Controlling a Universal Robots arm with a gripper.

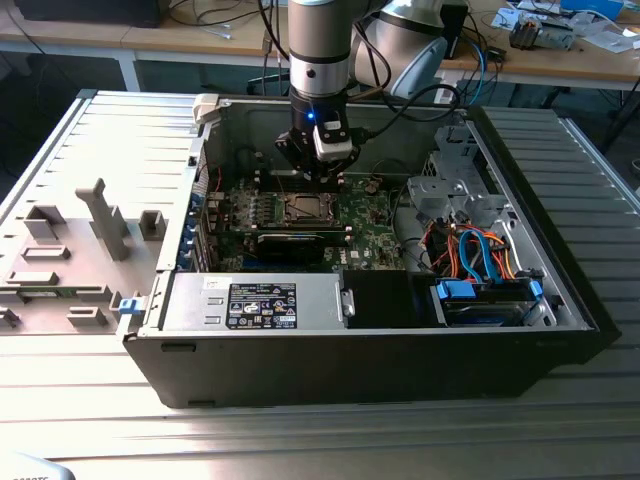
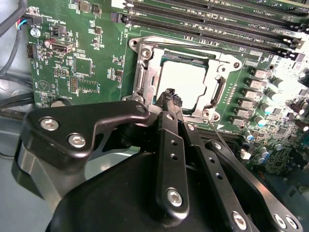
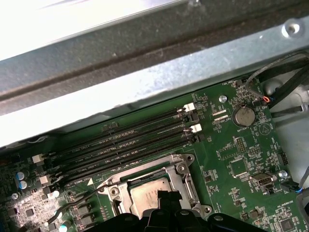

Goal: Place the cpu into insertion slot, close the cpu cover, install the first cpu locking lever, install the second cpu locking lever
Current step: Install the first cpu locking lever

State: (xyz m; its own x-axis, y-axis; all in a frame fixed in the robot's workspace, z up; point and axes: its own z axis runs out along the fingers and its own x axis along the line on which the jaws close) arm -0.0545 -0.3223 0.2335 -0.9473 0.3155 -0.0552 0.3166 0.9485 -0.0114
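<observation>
Inside the open computer case (image 1: 90, 130), just above the insertion slot (image 1: 305, 208) on the green circuit board (image 2: 96, 72): gripper (image 1: 320, 172) poised low over the socket in the exterior view, with its dark tips (image 2: 170, 96) at the socket's edge in the second wrist view. Appeared drawn together at the tips, with nothing visible between them. Already seated in the slot, the cpu (image 2: 186, 82), its pale metal top showing through the window of the cpu cover (image 2: 145, 72). Looked to be lowered flat over the chip, that silver frame, in both wrist views (image 3: 181, 175). Seen alongside the frame, one bent wire lever (image 2: 220, 92); seen reaching away from the socket's corner beside the long memory slots (image 3: 125, 145), a thin wire lever (image 3: 79, 202) apparently not latched. Judged from this to be past the placing and the closing, and at work on the locking levers, though impossible to say which of the two was in hand. By that reading, called for a fine, steady push on a thin springy wire, down and under its catch, without scraping the chip or the small parts crowded around the socket.
</observation>
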